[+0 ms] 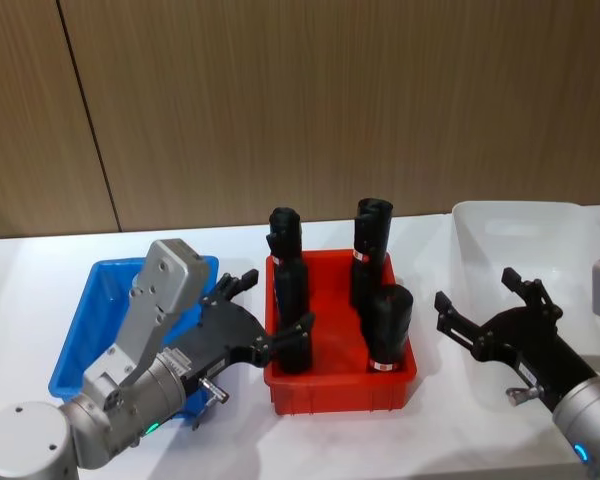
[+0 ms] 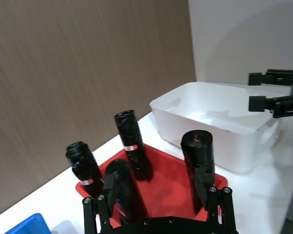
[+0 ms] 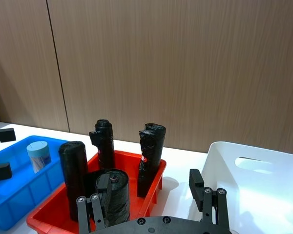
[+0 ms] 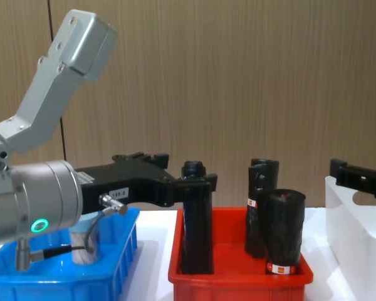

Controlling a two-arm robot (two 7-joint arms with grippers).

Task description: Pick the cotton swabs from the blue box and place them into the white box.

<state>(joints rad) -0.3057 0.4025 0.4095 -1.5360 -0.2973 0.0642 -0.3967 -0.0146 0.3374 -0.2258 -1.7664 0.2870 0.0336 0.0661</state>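
Note:
One tub of cotton swabs [image 3: 39, 155], clear with a pale blue lid, stands upright in the blue box [image 3: 17, 195]. In the chest view the cotton swabs [image 4: 83, 246] sit low inside the blue box [image 4: 62, 279], behind my left arm's cable. My left gripper [image 1: 277, 300] is open and empty, past the blue box [image 1: 85, 315] at its right side, its fingers reaching the red bin's left wall. The white box [image 1: 520, 208] stands at the far right. My right gripper [image 1: 475, 288] hangs open and empty between the red bin and the white box, at its front left.
A red bin [image 1: 340, 385] with several upright black rolls [image 1: 388, 330] stands between the blue and white boxes. A wood-panelled wall closes the back. Bare white table lies in front of the bins.

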